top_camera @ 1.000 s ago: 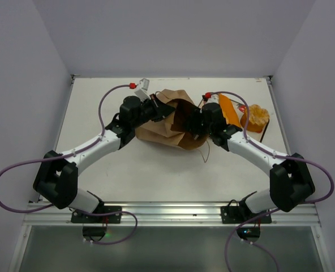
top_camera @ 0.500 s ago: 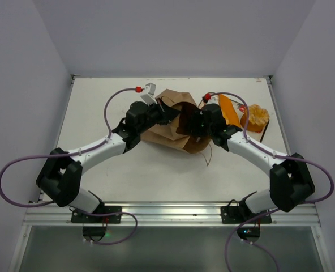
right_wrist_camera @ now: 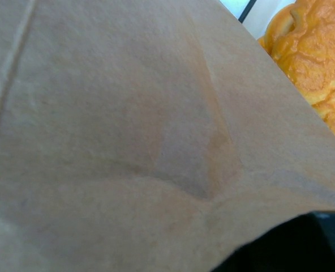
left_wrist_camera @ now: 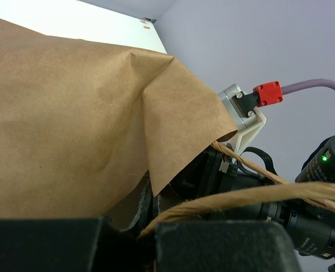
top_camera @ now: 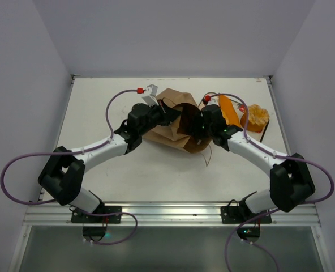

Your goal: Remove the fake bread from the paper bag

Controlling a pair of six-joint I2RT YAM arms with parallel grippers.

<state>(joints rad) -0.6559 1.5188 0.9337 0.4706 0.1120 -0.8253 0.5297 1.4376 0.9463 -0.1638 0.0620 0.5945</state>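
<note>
Top external view: from their bases at the near edge of the white table (top_camera: 156,175), both arms reach forward and inward and meet at the paper bag (top_camera: 168,135). It lies crumpled on its side around the middle of the table, its dark mouth turned toward the right arm. On the near side of the bag, a loose twine loop (top_camera: 207,152) trails onto the table. The left gripper (top_camera: 166,111) sits at the bag's upper left edge with its jaws pressed together. The left wrist view shows brown paper draped over its dark fingers (left_wrist_camera: 43,245) and a twine handle (left_wrist_camera: 244,195) running down into the slit between them, so the grip is on the bag's rim. The right gripper (top_camera: 192,126) is pushed against the bag's mouth from the right. Creased paper fills the right wrist view, with one dark finger (right_wrist_camera: 292,245) showing at the lower right corner; these jaws are partly open. The bag's interior is too dark to read. The fake bread (top_camera: 255,117) in view lies outside the bag, farther back and to the right: a knobbly golden piece and, just beside it on the left, a long flat orange piece (top_camera: 228,111) partly hidden behind the right wrist
</note>
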